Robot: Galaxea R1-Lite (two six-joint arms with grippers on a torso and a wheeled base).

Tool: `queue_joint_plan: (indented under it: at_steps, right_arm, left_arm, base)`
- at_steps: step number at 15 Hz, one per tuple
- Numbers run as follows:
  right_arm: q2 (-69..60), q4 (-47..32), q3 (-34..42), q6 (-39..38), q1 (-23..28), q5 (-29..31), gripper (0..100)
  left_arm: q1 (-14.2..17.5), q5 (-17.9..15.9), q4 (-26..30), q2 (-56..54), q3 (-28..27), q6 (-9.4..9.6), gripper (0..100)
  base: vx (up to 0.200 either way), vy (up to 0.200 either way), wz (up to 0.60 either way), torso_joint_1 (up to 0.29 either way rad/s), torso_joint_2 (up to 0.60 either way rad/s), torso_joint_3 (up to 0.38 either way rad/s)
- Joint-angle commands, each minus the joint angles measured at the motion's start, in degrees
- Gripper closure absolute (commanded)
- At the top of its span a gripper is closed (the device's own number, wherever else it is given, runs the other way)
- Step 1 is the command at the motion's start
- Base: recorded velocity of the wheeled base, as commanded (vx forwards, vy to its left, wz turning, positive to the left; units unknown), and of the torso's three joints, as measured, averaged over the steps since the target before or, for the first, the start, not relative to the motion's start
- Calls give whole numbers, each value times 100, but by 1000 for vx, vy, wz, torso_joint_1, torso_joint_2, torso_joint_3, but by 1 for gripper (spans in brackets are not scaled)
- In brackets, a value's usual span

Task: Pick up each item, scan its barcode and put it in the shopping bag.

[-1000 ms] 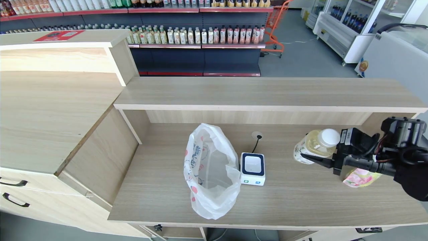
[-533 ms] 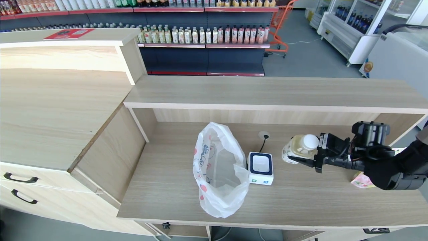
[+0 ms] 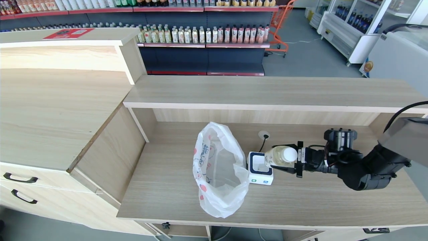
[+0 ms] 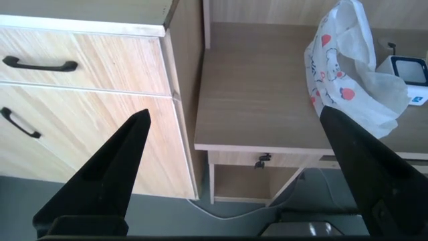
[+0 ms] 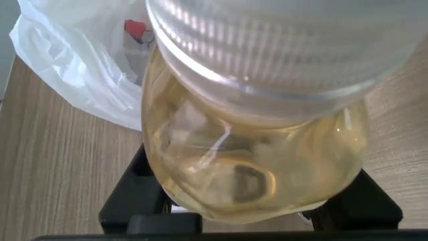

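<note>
A clear bottle [image 3: 275,156] of pale yellow drink with a white cap lies sideways in the air, base toward the bag. My right gripper [image 3: 281,158] is shut on it near the cap, holding it just over the right part of the small white and dark-blue scanner [image 3: 255,174]. In the right wrist view the bottle [image 5: 254,154] is close up, with the bag [image 5: 73,60] beyond it. The white printed shopping bag [image 3: 217,170] stands open on the counter, touching the scanner's left side. My left gripper [image 4: 234,112] hangs open off the counter's left front corner, nothing between its fingers.
A raised wooden ledge [image 3: 267,93] runs behind the counter [image 3: 301,201]. The scanner's cable goes into a hole [image 3: 263,135] at the back. A taller cabinet with drawers [image 3: 20,187] stands on the left. Bare counter lies in front of the scanner and arm.
The right gripper has carried the bottle leftward from the counter's right part to above the scanner. The head camera shifted a little before the middle frame.
</note>
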State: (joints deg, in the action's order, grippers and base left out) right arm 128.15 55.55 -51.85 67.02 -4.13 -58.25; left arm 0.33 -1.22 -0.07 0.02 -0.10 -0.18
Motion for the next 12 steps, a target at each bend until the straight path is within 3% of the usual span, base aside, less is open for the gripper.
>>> queue_joint_plan:
  at_steps: [1,6,12]
  right_arm:
    - [316,-27,-265,109,-140,6,100]
    - [931,17,-1056,663,-123,112,100]
    - [1336,35,-1539,803,-316,182,100]
  left_arm:
    - [2,-1,-1,-2,1,-8,0]
    - [2,-1,-1,-2,1,1,0]
    - [2,-1,-1,-2,1,-8,0]
  base:
    - [0,0,0,0,0,0]
    - [0,0,0,0,0,0]
    - [0,0,0,0,0,0]
